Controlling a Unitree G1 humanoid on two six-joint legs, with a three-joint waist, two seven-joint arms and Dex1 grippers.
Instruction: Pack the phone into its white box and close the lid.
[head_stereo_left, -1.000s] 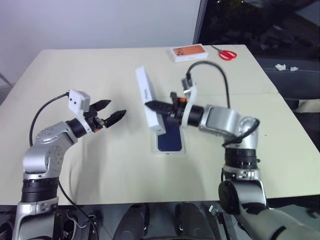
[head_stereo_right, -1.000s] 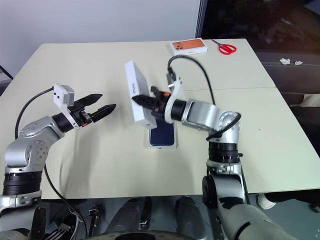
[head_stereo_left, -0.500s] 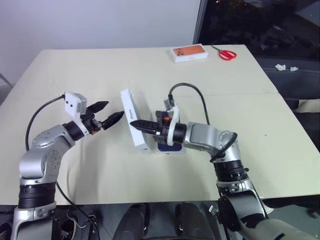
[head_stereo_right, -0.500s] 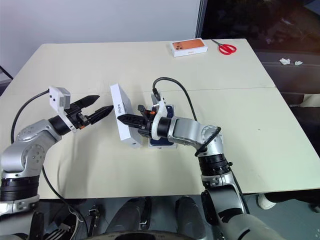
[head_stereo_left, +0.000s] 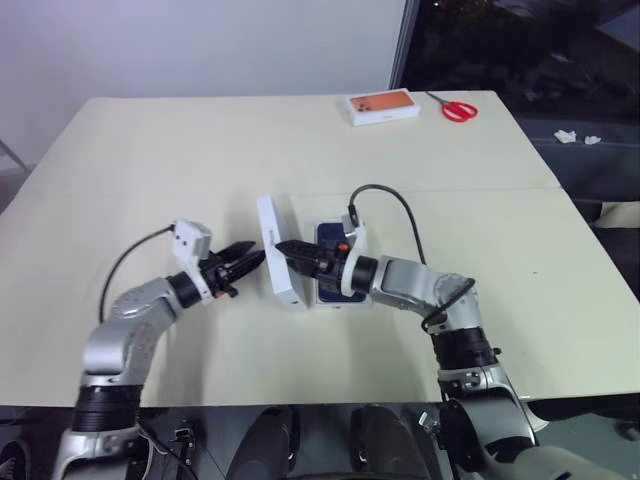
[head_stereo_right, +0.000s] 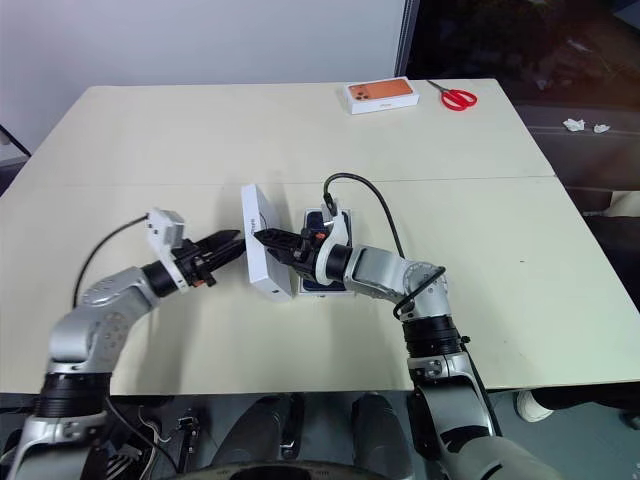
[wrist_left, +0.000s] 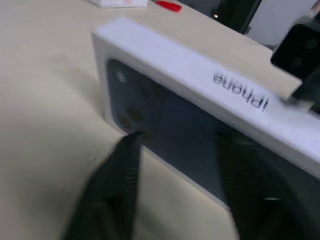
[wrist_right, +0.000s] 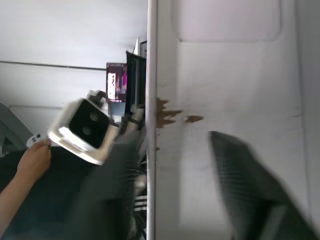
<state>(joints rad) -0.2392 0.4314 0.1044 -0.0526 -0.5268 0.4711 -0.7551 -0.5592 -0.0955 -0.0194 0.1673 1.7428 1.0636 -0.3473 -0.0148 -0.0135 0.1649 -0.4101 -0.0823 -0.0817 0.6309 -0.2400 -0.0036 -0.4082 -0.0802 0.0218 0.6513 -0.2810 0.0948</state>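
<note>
lid (wrist_left: 210, 107) on edge, "iPhone" on side, blue phone print

L pincer (head_stereo_left: 252, 262) & R pincer (head_stereo_left: 288, 250) tips facing, both parted

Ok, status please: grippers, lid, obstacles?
Left gripper open at lid's print. Right gripper open astride lid's wall. Lid on edge beside white box, phone inside. Nothing blocking.

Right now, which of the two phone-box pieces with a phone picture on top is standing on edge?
The lid, standing on its long edge between both hands beside the phone. The orange-topped box lies flat at the table's far edge near the scissors.
</note>
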